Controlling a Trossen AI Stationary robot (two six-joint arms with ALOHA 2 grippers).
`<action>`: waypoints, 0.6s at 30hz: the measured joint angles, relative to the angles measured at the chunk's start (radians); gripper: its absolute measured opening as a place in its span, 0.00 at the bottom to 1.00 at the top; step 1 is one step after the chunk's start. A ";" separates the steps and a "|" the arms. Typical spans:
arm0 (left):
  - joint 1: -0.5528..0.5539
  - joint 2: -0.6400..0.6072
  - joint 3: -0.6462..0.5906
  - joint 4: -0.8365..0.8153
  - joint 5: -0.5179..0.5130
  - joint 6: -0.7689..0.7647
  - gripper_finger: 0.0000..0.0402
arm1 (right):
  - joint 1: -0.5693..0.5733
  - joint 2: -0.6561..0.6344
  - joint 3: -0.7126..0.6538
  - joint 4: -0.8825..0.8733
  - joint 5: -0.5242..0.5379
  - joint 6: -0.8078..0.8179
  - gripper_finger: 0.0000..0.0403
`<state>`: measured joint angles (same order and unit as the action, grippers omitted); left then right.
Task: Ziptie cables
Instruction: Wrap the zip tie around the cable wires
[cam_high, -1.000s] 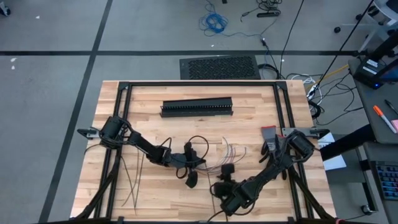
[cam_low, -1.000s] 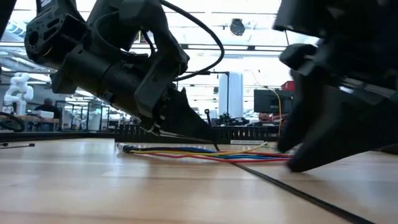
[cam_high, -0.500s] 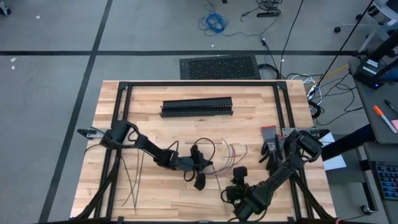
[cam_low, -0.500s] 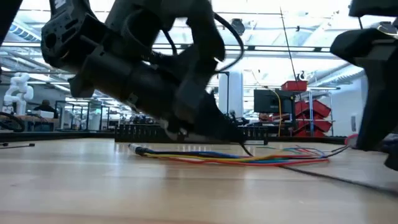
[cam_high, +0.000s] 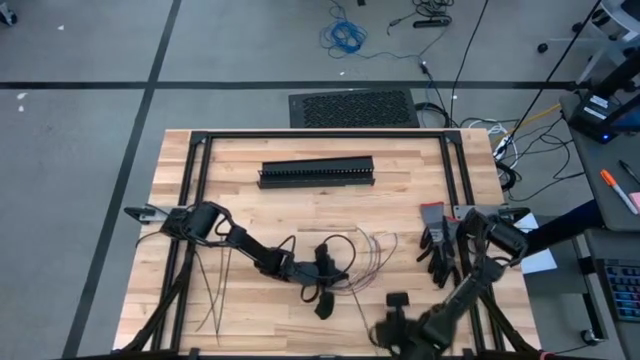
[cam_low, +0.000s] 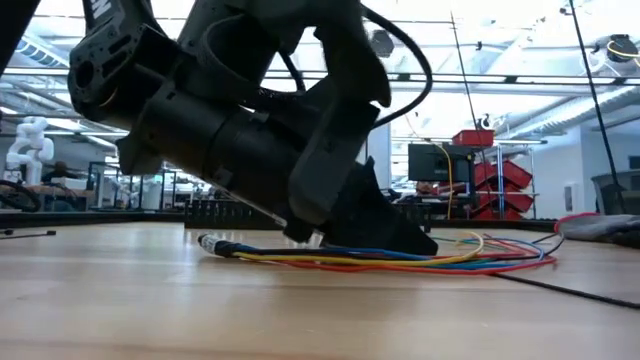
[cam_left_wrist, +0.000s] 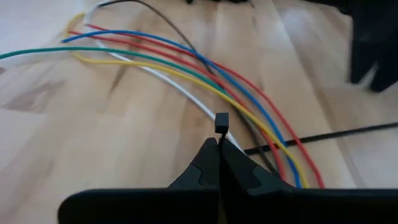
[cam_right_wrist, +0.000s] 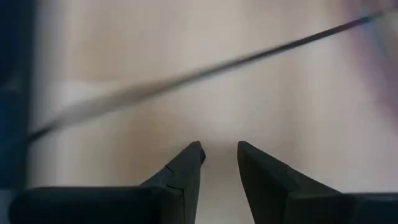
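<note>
The cables (cam_high: 365, 252) are a loose fan of red, blue, yellow, green and white wires lying flat on the wooden table, seen again in the low view (cam_low: 480, 262) and the left wrist view (cam_left_wrist: 186, 68). My left gripper (cam_high: 338, 281) sits low at their near-left side, shut on a dark ziptie. My right gripper (cam_high: 395, 312) is close to the table's near edge, right of centre. It is open a little (cam_right_wrist: 219, 149) and holds nothing. A dark strip (cam_right_wrist: 205, 71) crosses the table ahead of it. Several spare zipties (cam_high: 210, 285) lie on the table's left. My left gripper pinches the ziptie between its two fingertips, just behind the small square head (cam_left_wrist: 221, 122). The head sticks out past the tips, right above the wires. The fingers (cam_low: 415, 240) slant down from the table's left and nearly reach the tabletop. A dark strip (cam_left_wrist: 323, 133) leads away over the table toward the right.
A long black slotted duct (cam_high: 317, 173) lies across the far middle of the table. Dark gloves with a red piece (cam_high: 438, 240) sit by the right rail. A black frame (cam_high: 190, 160) borders the tabletop. Bare wood (cam_high: 300, 215) lies between duct and wires.
My left gripper has slid toward the table's right, closer along the wires, staying shut and low. My right arm has drawn back from the wires toward the near edge and is blurred in motion. The wire fan has shifted slightly to the right.
</note>
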<state>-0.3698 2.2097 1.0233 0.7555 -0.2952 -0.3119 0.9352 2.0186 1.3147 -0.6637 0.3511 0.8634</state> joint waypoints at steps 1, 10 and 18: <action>0.000 0.000 0.002 -0.001 0.019 0.004 0.00 | 0.017 0.003 0.001 0.037 -0.018 0.017 0.25; -0.015 0.000 0.011 -0.005 0.059 0.004 0.00 | 0.097 0.049 0.002 0.235 0.077 0.166 0.25; -0.038 0.000 0.013 -0.014 0.062 0.012 0.00 | 0.097 0.188 0.116 0.362 0.194 0.040 0.25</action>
<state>-0.4082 2.2097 1.0359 0.7413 -0.2328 -0.3004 1.0325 2.2065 1.4307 -0.3020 0.5447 0.9038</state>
